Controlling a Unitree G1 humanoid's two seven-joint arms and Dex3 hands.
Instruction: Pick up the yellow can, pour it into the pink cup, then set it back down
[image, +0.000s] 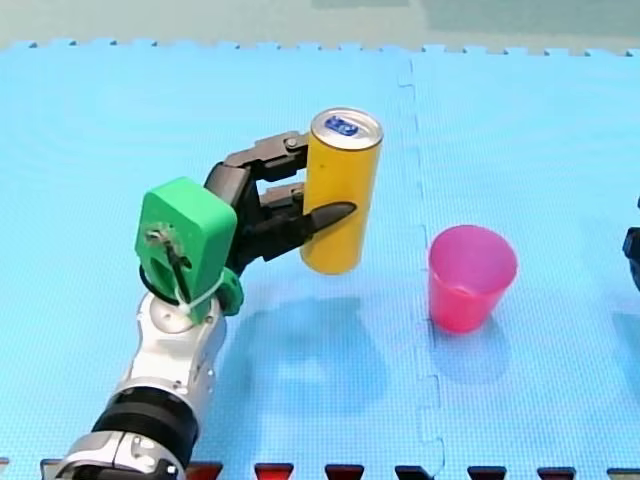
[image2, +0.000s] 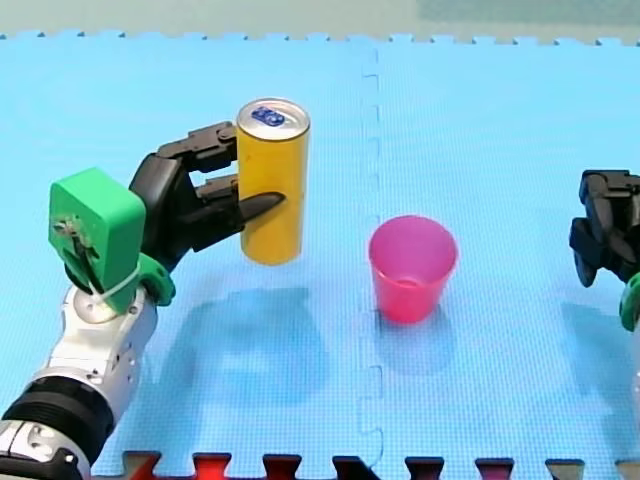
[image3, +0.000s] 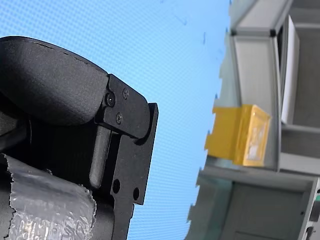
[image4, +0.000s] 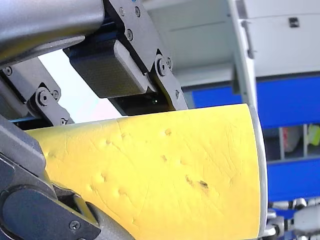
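a blue foam mat (image: 520, 120) of interlocking tiles covers the work surface, and its toothed seam (image: 415, 150) runs front to back. past the notched far edge lies a pale greenish floor (image: 200, 20). red tabs (image: 273, 470) line the near edge, perhaps further tiles. in the first wrist view a yellow block (image3: 240, 135) sits beyond the mat's edge beside grey frames (image3: 255, 65). the second wrist view shows blue panels (image4: 290, 105).

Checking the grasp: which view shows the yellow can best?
The second head view: the whole yellow can, lifted off the mat, nearly upright, in the left hand. The first head view matches. The second wrist view shows a dented patch of its side. The right hand is at far right.
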